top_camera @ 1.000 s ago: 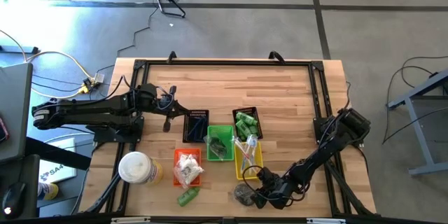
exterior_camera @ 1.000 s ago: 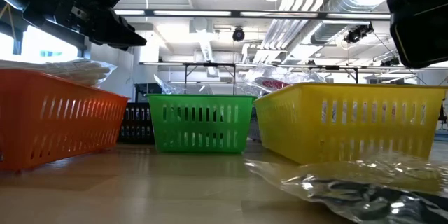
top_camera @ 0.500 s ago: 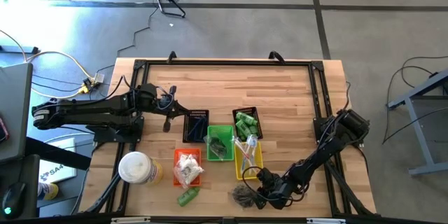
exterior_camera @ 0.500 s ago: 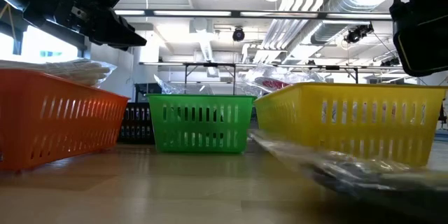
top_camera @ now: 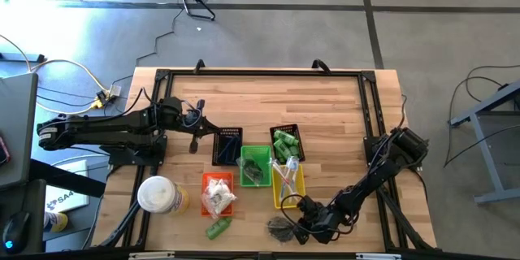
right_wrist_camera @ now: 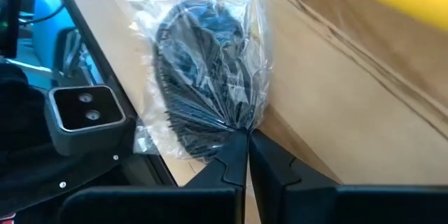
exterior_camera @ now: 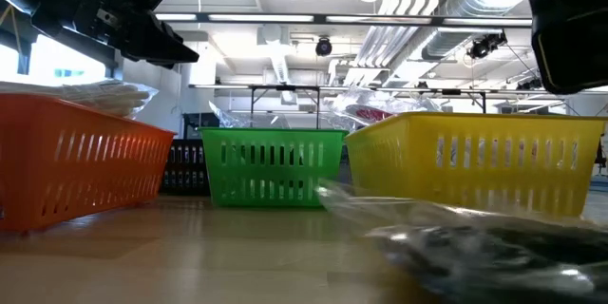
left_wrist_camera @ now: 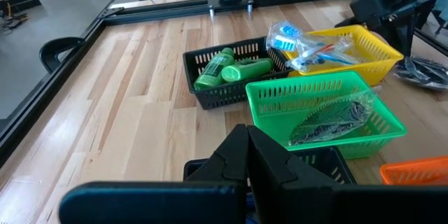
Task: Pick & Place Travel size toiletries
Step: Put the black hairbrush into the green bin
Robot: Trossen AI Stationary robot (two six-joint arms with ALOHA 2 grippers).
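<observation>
The right gripper (right_wrist_camera: 246,142) now has its fingers pinched together on the edge of the clear-wrapped dark comb packet (right_wrist_camera: 204,77) — a second ago they stood apart. The packet (top_camera: 280,226) sits a little further toward the table's left than before, and in the low view it (exterior_camera: 475,247) spreads wider across the foreground.

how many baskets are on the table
5: orange basket front left, green basket centre, yellow basket right of it, and two black baskets behind.
</observation>
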